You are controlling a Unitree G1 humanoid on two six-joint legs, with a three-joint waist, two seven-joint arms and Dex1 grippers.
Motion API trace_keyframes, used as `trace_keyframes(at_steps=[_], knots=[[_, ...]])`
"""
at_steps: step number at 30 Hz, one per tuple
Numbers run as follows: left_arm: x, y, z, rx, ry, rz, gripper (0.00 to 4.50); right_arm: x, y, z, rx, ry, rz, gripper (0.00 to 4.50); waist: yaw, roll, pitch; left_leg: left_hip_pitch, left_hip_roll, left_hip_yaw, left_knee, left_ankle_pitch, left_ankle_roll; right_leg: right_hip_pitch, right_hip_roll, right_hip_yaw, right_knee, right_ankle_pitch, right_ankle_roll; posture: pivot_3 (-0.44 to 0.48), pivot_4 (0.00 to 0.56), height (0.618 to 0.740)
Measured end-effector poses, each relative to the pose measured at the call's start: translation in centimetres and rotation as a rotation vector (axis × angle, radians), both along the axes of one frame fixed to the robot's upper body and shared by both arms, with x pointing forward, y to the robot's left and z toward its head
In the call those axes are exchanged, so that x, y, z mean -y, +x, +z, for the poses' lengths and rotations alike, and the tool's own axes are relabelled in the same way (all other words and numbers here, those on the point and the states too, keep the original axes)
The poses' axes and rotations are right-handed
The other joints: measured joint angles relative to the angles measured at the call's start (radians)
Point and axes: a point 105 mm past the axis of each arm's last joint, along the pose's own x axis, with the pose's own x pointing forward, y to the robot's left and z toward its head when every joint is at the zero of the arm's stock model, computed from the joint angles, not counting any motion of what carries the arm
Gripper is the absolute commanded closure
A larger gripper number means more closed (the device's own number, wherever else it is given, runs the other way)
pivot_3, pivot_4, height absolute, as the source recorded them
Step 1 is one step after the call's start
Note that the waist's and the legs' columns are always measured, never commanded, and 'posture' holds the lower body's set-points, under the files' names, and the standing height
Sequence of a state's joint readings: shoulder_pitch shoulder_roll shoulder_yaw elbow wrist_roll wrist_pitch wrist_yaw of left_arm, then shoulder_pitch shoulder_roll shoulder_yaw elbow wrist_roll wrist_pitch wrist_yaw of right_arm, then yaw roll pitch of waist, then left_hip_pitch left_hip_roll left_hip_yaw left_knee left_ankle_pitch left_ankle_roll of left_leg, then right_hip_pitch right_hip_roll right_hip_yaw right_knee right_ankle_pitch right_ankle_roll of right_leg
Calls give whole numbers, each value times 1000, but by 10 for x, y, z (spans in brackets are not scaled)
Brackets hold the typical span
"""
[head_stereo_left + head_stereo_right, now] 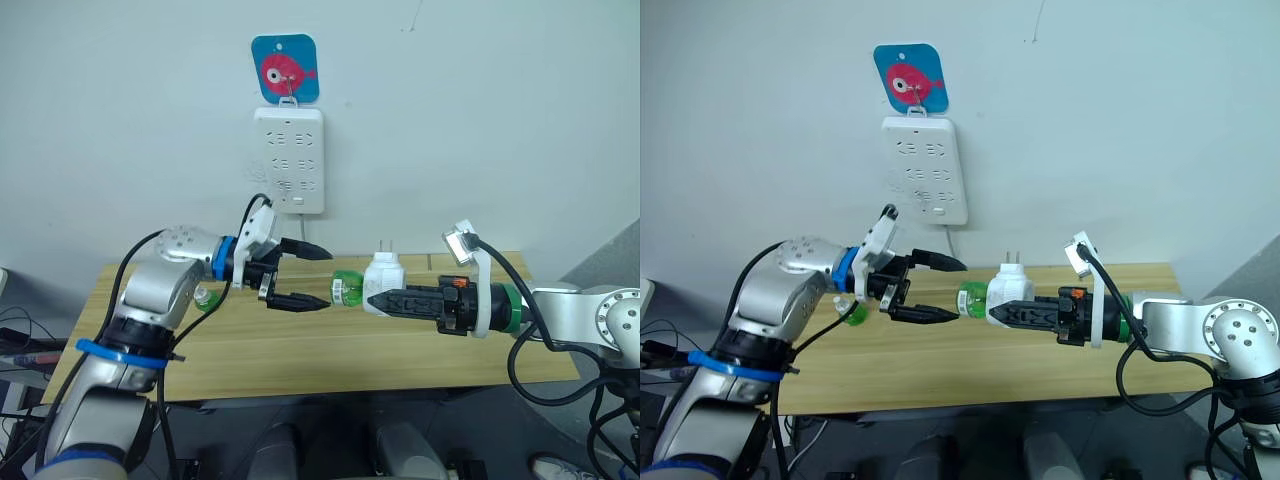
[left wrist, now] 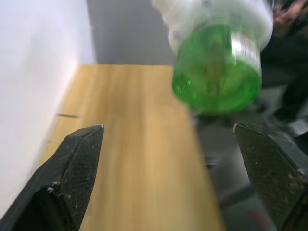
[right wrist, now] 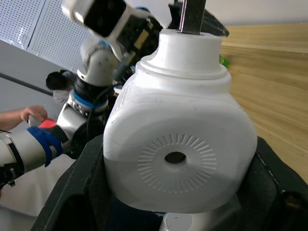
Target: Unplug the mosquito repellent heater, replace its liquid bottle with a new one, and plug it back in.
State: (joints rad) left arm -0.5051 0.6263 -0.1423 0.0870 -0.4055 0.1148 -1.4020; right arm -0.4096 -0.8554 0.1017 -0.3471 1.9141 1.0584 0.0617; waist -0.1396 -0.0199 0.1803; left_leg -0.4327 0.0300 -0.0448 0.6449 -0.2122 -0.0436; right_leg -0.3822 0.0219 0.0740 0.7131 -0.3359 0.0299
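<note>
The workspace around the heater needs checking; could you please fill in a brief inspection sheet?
Surface: wooden table, mostly bare.
Job's things: mosquito repellent heater unplugged, held sideways; green bottle attached, pointing at the left gripper.
Clutter: another green bottle beside the left arm.
Grippers: right gripper shut on the heater; left gripper open, jaws apart near the bottle.
Cables: black leads along both arms.
Surroundings: power strip on the wall, fish hook above.

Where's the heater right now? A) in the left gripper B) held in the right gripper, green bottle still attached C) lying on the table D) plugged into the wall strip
B: the right gripper is shut on the mosquito repellent heater, prongs up, green bottle pointing at the open left gripper.
</note>
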Motion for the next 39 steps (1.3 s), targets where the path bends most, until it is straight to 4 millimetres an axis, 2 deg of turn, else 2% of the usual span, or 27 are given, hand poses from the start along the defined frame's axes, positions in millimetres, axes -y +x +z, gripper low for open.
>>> trace_keyframes(at_steps=[3,6,12,15,20,24,26,28,33,35,39], knots=[[11,-10,-10,210,-101,6,0,0,0,0,0,0,1,1475,6,-2,1,-1,-1,0,1,0,0,0,-2,0,0,0,-1,-168,156,723],[17,-15,0,385,-161,-5,0,0,0,0,1,0,4,1475,15,-2,1,-1,-1,2,2,0,0,1,-2,0,0,0,0,-166,154,723],[23,-16,10,493,-232,10,0,0,-1,0,-2,-5,10,1475,22,-2,1,0,-1,5,2,0,0,2,0,-1,0,0,1,-167,154,723],[26,-18,9,502,-233,-9,622,0,-1,-1,-5,-7,10,1475,23,-2,1,0,-1,5,1,0,0,2,0,-1,0,0,0,-170,154,723],[30,-22,5,485,-215,-52,2188,0,1,-1,-5,-7,6,1475,22,-2,1,0,-1,5,1,0,0,2,1,-1,0,0,1,-177,154,723],[29,-23,6,456,-209,-58,2234,-1,0,-1,-6,-3,8,1475,21,-2,1,0,-1,5,1,0,0,2,1,-1,0,0,1,-180,156,723],[27,-24,6,393,-186,-70,2234,-2,0,-1,-5,-2,13,1475,20,-2,1,0,-1,5,1,0,0,1,1,-1,0,0,1,-183,157,723],[23,-27,7,226,-103,-99,2234,-4,-3,-4,-13,-11,30,1475,12,-3,2,0,0,3,1,0,0,1,3,-1,1,-1,2,-181,157,723],[14,-27,21,-406,35,-130,2234,-12,-10,-4,-10,7,70,1475,0,-2,2,0,-1,-5,1,0,0,2,6,-3,1,-2,4,-181,158,723],[13,-26,23,-524,43,-140,2234,-13,-10,-1,-2,18,75,1475,-3,-1,3,1,-1,-3,1,0,0,2,6,-3,0,-2,4,-183,158,723],[15,-24,20,-577,32,-139,2234,-12,-9,-2,-6,16,68,1475,-8,-1,4,0,0,-3,0,0,0,1,6,-2,0,-2,4,-186,152,723]])
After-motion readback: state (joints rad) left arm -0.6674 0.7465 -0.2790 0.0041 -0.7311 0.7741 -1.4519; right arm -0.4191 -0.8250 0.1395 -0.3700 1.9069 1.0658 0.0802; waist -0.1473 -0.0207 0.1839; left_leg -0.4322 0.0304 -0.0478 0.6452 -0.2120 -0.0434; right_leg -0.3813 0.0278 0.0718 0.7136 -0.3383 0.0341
